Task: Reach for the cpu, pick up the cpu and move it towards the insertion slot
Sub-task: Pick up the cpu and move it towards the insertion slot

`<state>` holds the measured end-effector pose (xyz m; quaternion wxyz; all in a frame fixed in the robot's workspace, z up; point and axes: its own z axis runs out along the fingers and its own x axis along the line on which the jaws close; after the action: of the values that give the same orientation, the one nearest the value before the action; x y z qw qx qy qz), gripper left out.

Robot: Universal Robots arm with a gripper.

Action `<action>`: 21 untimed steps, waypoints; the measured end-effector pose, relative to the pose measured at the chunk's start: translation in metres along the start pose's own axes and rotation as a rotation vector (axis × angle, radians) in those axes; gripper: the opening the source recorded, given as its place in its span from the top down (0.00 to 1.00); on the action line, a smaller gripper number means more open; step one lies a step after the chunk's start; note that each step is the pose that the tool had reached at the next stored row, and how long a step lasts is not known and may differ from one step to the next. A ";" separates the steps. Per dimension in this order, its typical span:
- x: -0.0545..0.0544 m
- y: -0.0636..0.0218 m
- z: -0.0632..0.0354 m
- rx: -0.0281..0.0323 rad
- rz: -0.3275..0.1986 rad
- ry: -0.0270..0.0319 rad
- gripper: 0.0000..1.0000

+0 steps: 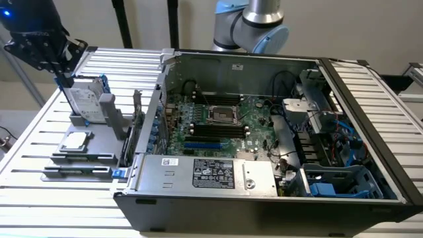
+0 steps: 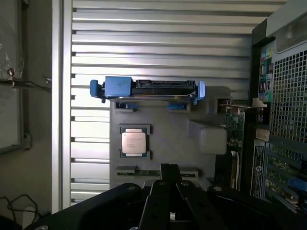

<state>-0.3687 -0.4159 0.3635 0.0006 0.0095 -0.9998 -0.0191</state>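
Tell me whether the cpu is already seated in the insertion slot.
No, the cpu lies in the grey holder on the slatted table, outside the case that contains the insertion slot.

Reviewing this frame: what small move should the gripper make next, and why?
Probably slide the gripper along the grey fixture until it sits directly above the cpu, before any descent. The cpu lies untouched in its cradle, while the gripper hangs near the upright hard drive, apart from the chip.
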 end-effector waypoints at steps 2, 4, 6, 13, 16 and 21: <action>0.007 0.0001 0.0010 0.0000 0.000 0.0002 0.89; 0.014 0.0002 0.0022 0.0000 0.000 0.0010 0.89; 0.023 0.0003 0.0039 0.0000 0.000 0.0021 0.89; 0.041 0.0003 0.0121 0.0005 0.000 0.0051 0.89; 0.045 0.0003 0.0149 0.0011 0.000 0.0055 0.89; 0.046 0.0003 0.0153 0.0015 0.000 0.0059 0.89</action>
<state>-0.4148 -0.4159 0.3482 0.0035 0.0096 -0.9998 -0.0184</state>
